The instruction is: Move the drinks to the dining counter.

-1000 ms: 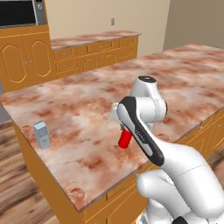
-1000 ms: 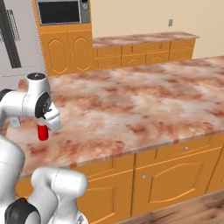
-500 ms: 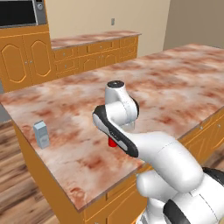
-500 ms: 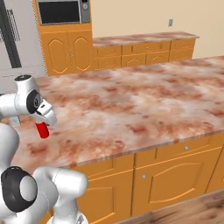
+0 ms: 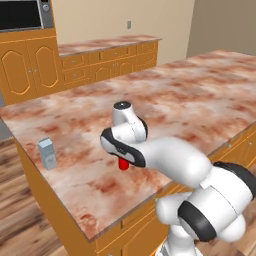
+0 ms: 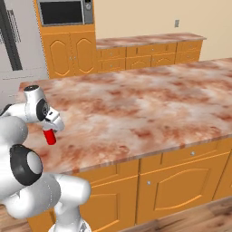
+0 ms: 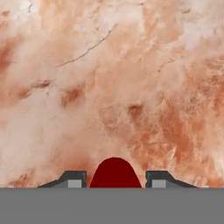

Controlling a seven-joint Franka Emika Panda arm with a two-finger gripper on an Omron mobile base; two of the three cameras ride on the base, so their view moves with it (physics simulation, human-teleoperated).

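Meanwhile the tool (image 7: 114, 180), clamped on the red can (image 5: 123, 164), has swung leftward toward the carton (image 5: 48, 153) over the dining counter (image 5: 200, 95).

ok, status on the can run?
Pincer shut on red can, above the dining counter. One carton already standing there. Nothing in the way.

Readable text: none | small grey-blue gable-top carton (image 5: 48, 153): faces unmarked | short red can (image 6: 50, 136): no label legible

Carton (image 5: 48, 153) on dining counter (image 5: 190, 100) near left edge; can (image 5: 123, 164) right of it, over counter.
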